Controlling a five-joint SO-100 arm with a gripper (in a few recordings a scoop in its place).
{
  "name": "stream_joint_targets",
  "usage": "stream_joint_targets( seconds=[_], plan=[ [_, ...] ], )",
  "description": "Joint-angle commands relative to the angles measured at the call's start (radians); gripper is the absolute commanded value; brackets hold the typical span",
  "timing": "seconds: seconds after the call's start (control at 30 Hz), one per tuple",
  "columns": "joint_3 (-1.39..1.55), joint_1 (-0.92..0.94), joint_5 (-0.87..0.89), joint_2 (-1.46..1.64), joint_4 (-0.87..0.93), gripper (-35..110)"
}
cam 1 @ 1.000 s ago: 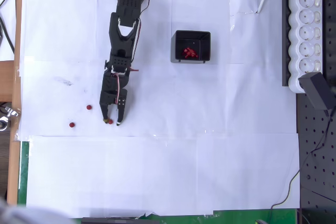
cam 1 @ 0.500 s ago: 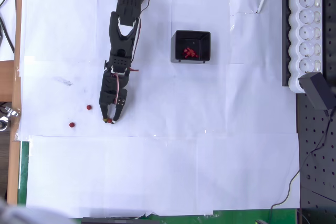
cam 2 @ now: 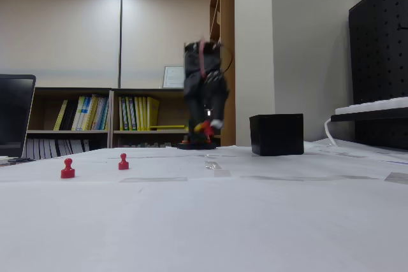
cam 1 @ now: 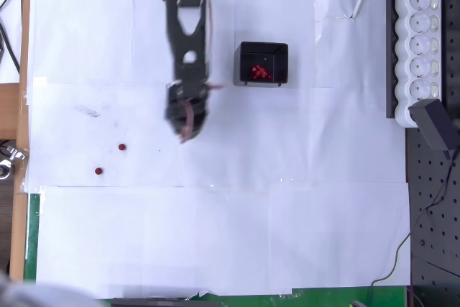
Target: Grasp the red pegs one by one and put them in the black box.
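A red peg (cam 2: 207, 128) is pinched in the raised, motion-blurred gripper (cam 1: 186, 131). The black box (cam 1: 264, 64) lies up and right of it overhead, so release is best withheld until centred above the opening; 2 pegs (cam 1: 121, 147) are left on the paper to its lower left.

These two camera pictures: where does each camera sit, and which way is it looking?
Overhead view: hangs above the table, looking straight down at the white paper; the black arm reaches down the picture, its hand blurred.
Fixed view: sits low at table height, looking across it towards bookshelves; the arm stands upright, something red at its hand.
Both views share the black box and two loose red pegs.
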Motion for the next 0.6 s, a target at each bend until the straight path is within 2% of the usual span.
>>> stream_joint_targets(
  seconds=[0.0,0.23,0.43,0.57],
  plan=[
    [0.051,-0.147,-0.048,-0.204,0.133,0],
    [0.031,-0.414,-0.209,-0.284,0.275,0],
    [-0.078,-0.566,-0.299,-0.299,0.229,0],
    [-0.189,-0.597,-0.308,-0.295,0.161,2]
  ],
)
